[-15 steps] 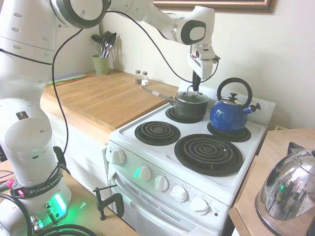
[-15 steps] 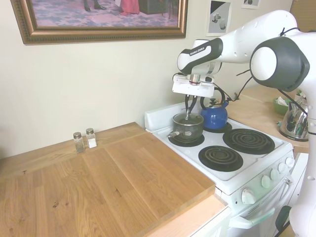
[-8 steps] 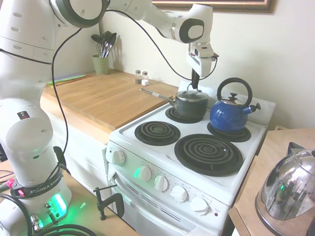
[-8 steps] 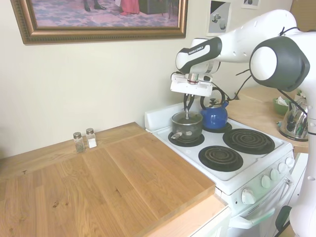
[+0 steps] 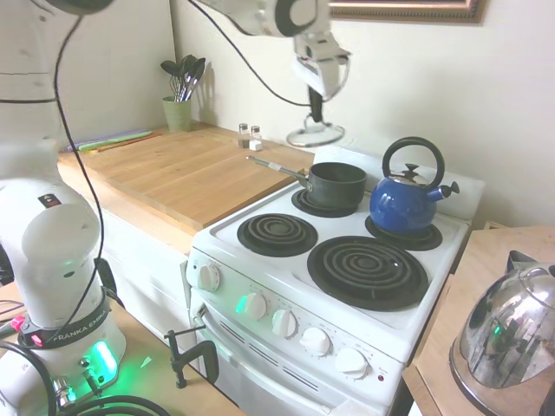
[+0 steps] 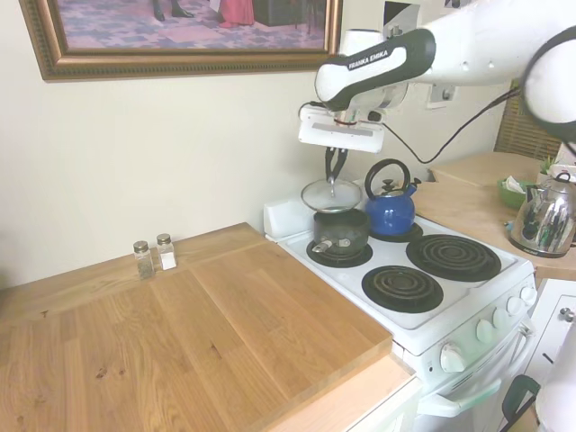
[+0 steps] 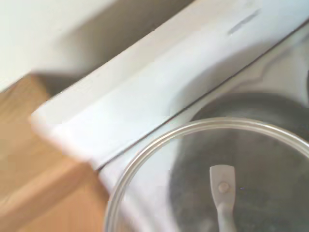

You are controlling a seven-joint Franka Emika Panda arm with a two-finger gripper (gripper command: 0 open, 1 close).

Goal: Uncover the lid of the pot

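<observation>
The round glass lid (image 5: 315, 135) hangs in the air above and to the left of the pot, its metal rim showing (image 6: 331, 194). My gripper (image 5: 315, 115) is shut on its loop handle from above (image 6: 333, 175). The dark grey pot (image 5: 336, 185) stands uncovered on the back left burner, with its long silvery handle (image 5: 276, 166) reaching over the wooden counter. In the second exterior view the pot (image 6: 341, 229) sits just under the lid. The wrist view shows the lid's rim (image 7: 159, 140) close up, with the blurred pot (image 7: 251, 106) beneath it.
A blue kettle (image 5: 404, 200) stands on the back right burner beside the pot. A shiny steel kettle (image 5: 510, 334) is on the right counter. Salt and pepper shakers (image 5: 250, 137) and a cup of utensils (image 5: 178, 111) stand on the wooden counter (image 5: 173, 169) at the left.
My gripper has lifted the lid off the pot and carried it up and towards the wooden counter side. The pot stays on its burner, now open.
</observation>
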